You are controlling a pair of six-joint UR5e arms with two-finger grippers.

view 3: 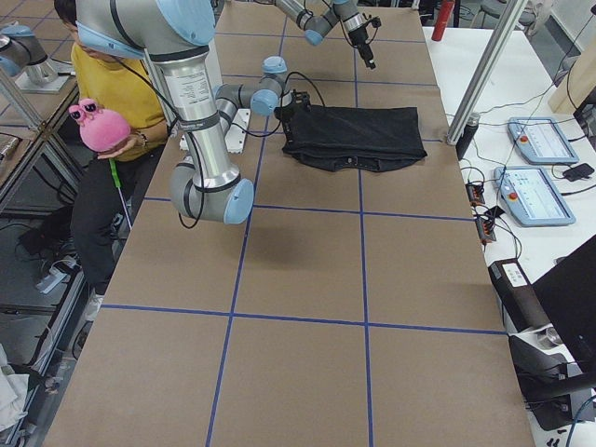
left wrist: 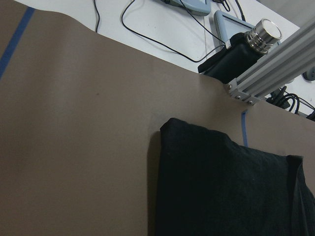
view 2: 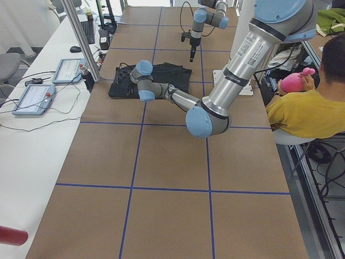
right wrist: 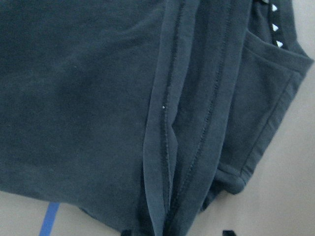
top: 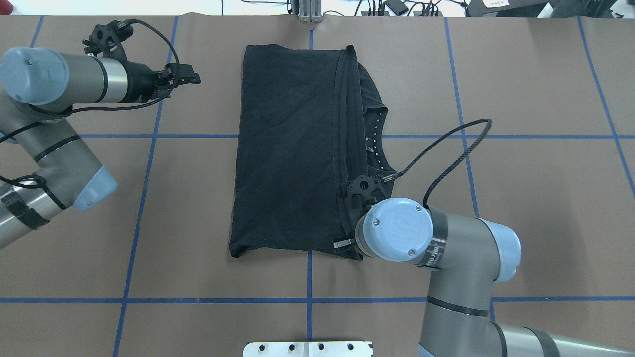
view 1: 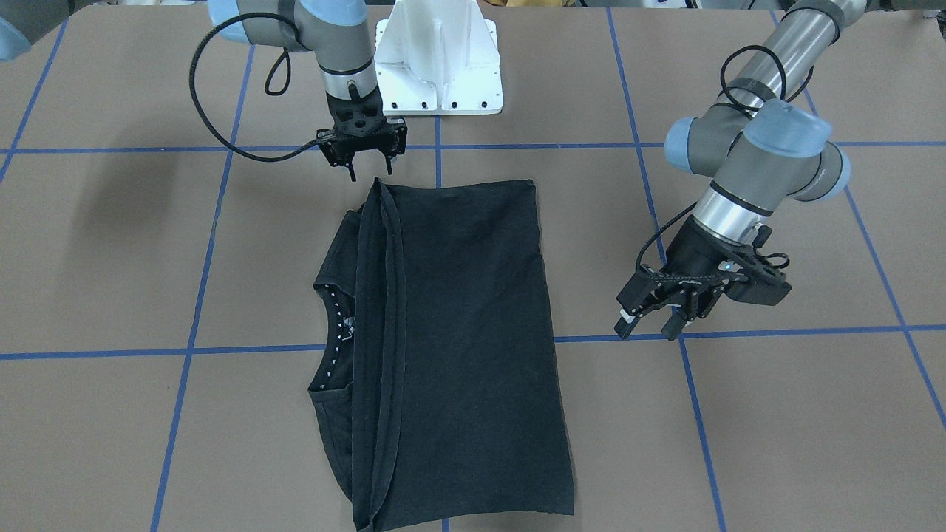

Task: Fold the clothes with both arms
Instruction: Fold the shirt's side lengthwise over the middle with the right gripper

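The black T-shirt lies flat in the middle of the table, folded lengthwise, plain black side up. Its collar with white triangle marks shows along one long edge; no logo shows. My right gripper hovers open just above the shirt's corner nearest the robot base. In the right wrist view the folded hems lie right below its spread fingertips. My left gripper is open and empty, off to the side of the shirt over bare table. The left wrist view shows the shirt's far corner.
The white bolted stand sits at the robot's edge of the table. Blue tape lines grid the brown table. An aluminium post and a metal flask stand past the far edge. A seated person in yellow is beside the robot.
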